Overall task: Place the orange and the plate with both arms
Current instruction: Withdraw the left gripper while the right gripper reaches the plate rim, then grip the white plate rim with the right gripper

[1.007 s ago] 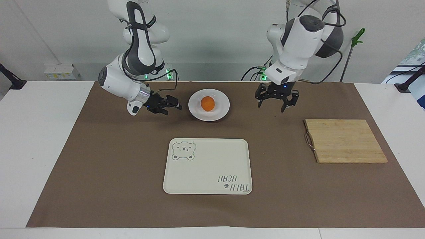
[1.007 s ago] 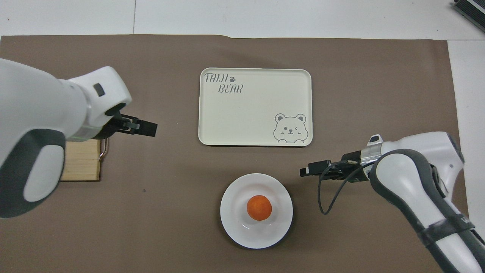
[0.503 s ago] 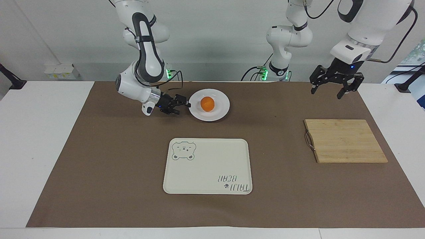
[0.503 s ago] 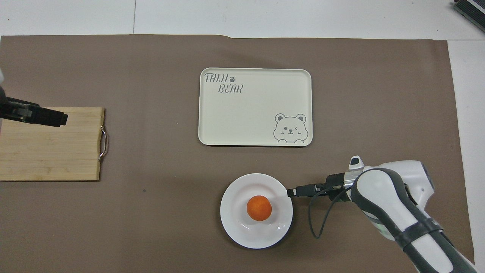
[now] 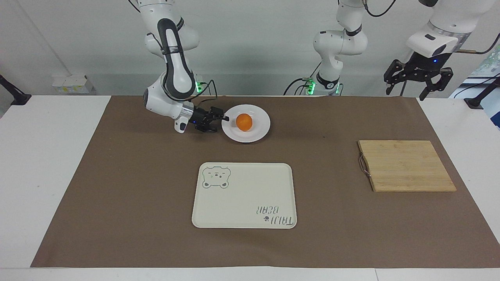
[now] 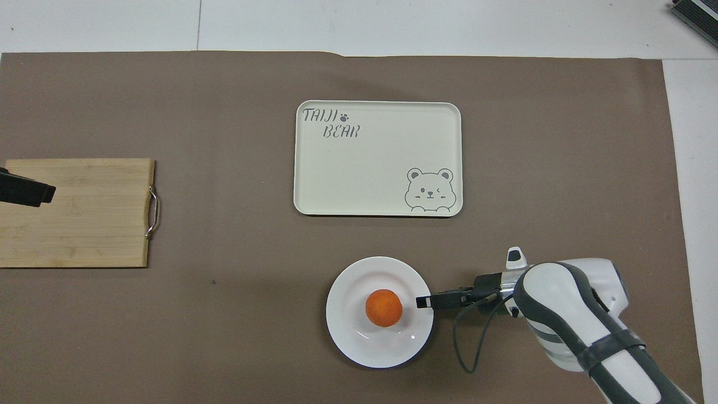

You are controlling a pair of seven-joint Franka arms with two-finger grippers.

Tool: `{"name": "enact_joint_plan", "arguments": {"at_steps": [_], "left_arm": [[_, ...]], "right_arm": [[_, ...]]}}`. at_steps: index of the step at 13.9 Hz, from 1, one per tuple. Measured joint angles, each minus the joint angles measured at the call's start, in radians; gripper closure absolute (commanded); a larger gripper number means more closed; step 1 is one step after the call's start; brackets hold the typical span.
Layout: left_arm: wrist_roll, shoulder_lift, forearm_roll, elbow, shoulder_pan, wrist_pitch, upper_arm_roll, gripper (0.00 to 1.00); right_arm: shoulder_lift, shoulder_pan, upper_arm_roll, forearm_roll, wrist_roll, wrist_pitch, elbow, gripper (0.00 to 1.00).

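At the robots' end of the worktop (image 5: 47, 164), on the brown mat: one white plate (image 5: 258, 130) with one orange (image 5: 244, 121) sitting in its middle. Right gripper (image 5: 219, 117) low at the plate's rim on the right arm's side, fingers (image 6: 424, 301) reaching over the edge – apparently straddling it, though whether clamped yet, cannot tell. Left gripper (image 5: 417, 81) raised high, out toward the left arm's end, over the worktop near the wooden board (image 5: 406, 166); fingers spread wide, holding nothing – waiting.

Progress, judged from the layout: early. Nothing lifted; plate and orange not yet on the tray (image 5: 244, 195) nor on the board. Probably a grasp of the plate's rim in hand now, with moving the plate and setting down the orange left to do. Final places not evident from the scene.

Count: one orange, one plate, one bear-print tray, one wooden board with a metal handle, two arms.
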Motion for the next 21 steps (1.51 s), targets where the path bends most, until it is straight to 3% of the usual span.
{"name": "enact_joint_plan", "arguments": {"at_steps": [3, 5, 6, 21], "left_arm": [[0.0, 0.0, 0.0, 0.0, 0.001, -0.001, -0.002, 0.0], [0.0, 0.0, 0.0, 0.0, 0.001, -0.001, -0.003, 0.0], [0.0, 0.0, 0.0, 0.0, 0.001, -0.001, -0.003, 0.0], [0.0, 0.0, 0.0, 0.0, 0.001, -0.001, -0.003, 0.0]], "right_arm": [[-0.002, 0.014, 0.0, 0.0, 0.0, 0.001, 0.0, 0.67], [-0.002, 0.02, 0.0, 0.001, 0.0, 0.016, -0.001, 0.97], [-0.002, 0.026, 0.0, 0.001, 0.0, 0.024, -0.002, 1.0], [-0.005, 0.04, 0.0, 0.005, 0.01, 0.029, 0.024, 1.0]]}}
